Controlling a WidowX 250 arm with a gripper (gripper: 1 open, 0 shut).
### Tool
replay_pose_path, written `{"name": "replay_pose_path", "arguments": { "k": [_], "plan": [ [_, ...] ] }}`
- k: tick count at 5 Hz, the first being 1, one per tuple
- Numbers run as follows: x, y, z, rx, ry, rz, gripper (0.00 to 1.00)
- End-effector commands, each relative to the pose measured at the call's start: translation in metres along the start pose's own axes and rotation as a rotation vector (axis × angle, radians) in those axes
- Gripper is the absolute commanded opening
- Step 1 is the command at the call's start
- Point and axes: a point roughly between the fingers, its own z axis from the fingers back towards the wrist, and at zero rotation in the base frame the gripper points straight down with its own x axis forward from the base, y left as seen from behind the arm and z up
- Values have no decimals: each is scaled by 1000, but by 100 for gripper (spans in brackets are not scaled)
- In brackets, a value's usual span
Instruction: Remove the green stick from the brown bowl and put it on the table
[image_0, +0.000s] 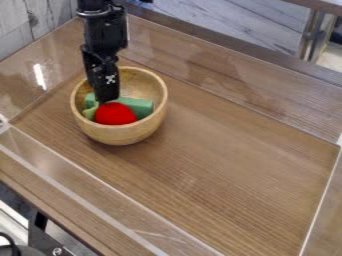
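Now the spread gripper (99, 96) should descend over the green stick (91, 103) (left in the brown bowl (147, 128)), avoiding the red ball (118, 113).

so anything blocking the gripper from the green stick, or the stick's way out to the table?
Partly. The red ball sits in the brown bowl against the green stick, covering part of it. The open gripper hangs over the stick's exposed left end. Only the bowl's wall separates the stick from the bare table.

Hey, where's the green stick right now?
In the camera view, the green stick lies inside the brown bowl at left, beside the red ball, under the open tool.
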Motion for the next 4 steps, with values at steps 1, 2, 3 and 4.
{"name": "replay_pose_path", "arguments": {
  "k": [1, 2, 3, 4],
  "plan": [
    [10, 7, 8, 42, -37, 73, 100],
    [20, 5, 3, 41, -51, 146, 100],
    [30, 7, -4, 39, -53, 181, 100],
    [38, 8, -10, 35, -54, 216, 100]
  ]
}}
